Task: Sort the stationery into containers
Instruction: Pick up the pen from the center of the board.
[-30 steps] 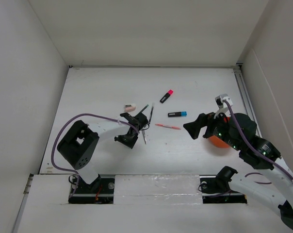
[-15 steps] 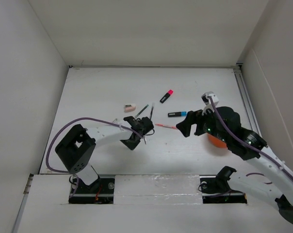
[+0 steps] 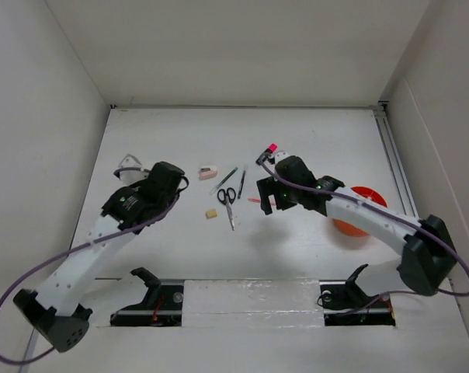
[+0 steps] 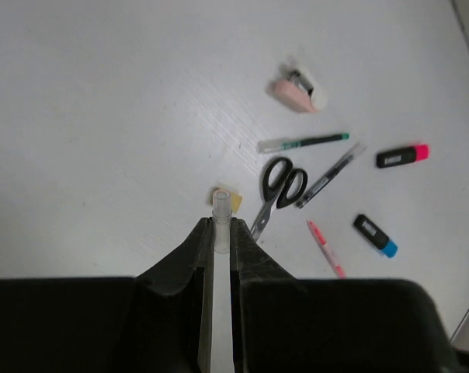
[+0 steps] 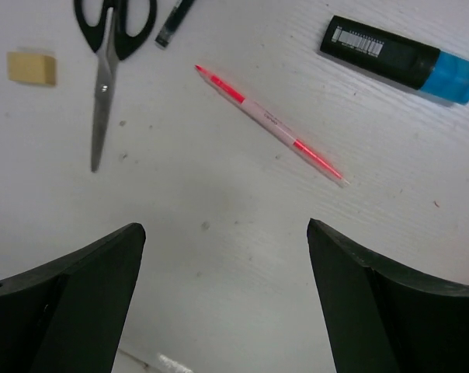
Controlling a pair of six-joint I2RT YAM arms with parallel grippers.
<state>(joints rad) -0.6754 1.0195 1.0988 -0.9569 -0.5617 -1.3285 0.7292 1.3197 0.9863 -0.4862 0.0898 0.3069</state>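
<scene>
- Stationery lies loose mid-table (image 3: 165, 132), none visibly in the orange tub (image 3: 370, 193), which the right arm half hides.
- Right gripper (image 5: 225, 227) hangs wide open over the pink pen (image 5: 269, 124). Probably lining up a grab, since the tub's on its side.
- Left gripper (image 4: 221, 233) is pinched closed off to the left. A thin clear tube (image 4: 221, 208) pokes out between the tips, can't tell what it is.
- Count: one scissors (image 3: 227, 203), pink-cap marker (image 4: 401, 155), blue-cap marker (image 5: 401, 61), three pens with the green-tipped pen (image 4: 300, 143) and dark pen (image 4: 328, 175), pink-white pencil sharpener, yellow eraser (image 5: 31, 67), one tub.

Left tool (image 4: 221, 225) off scissors (image 3: 227, 203), right tool (image 5: 225, 227) over pen (image 5: 269, 124)
</scene>
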